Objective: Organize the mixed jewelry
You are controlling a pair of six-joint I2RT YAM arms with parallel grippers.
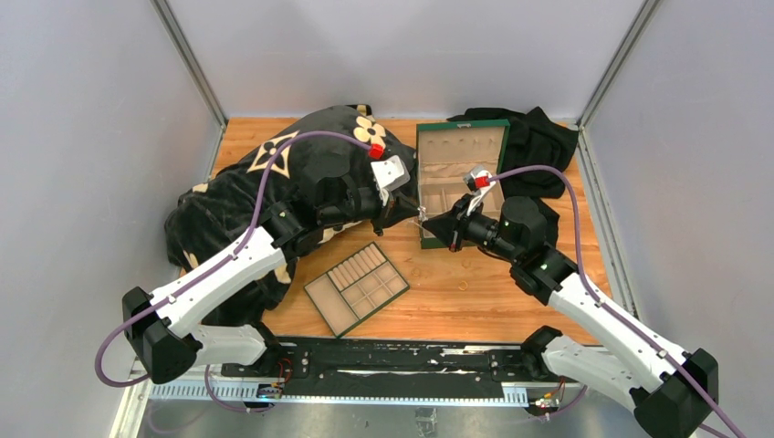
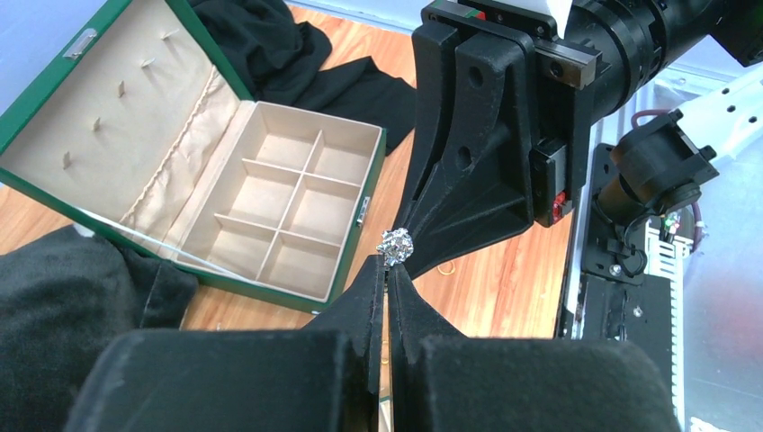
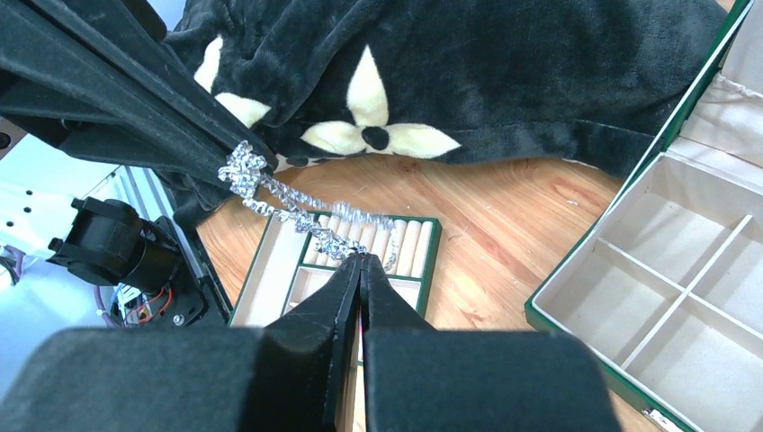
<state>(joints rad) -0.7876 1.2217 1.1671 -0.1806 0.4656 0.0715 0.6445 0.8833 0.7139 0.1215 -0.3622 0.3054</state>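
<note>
A silvery sparkly chain (image 3: 297,211) hangs in the air between my two grippers, above the wood table. My left gripper (image 2: 389,268) is shut on its bunched end, a sparkly cluster (image 2: 396,245). My right gripper (image 3: 360,261) is shut on the other end. The two sets of fingertips nearly meet in the top view (image 1: 422,216), by the near left corner of the open green box (image 1: 419,155). A thin gold ring (image 2: 447,266) lies on the wood below the right gripper's fingers. Another thin gold ring lies near it.
The flat green tray (image 1: 322,313) with beige compartments lies at the centre front, under the chain in the right wrist view (image 3: 270,261). A black plush bag with cream flowers (image 1: 274,182) fills the left. Black cloth (image 1: 538,146) lies behind the box.
</note>
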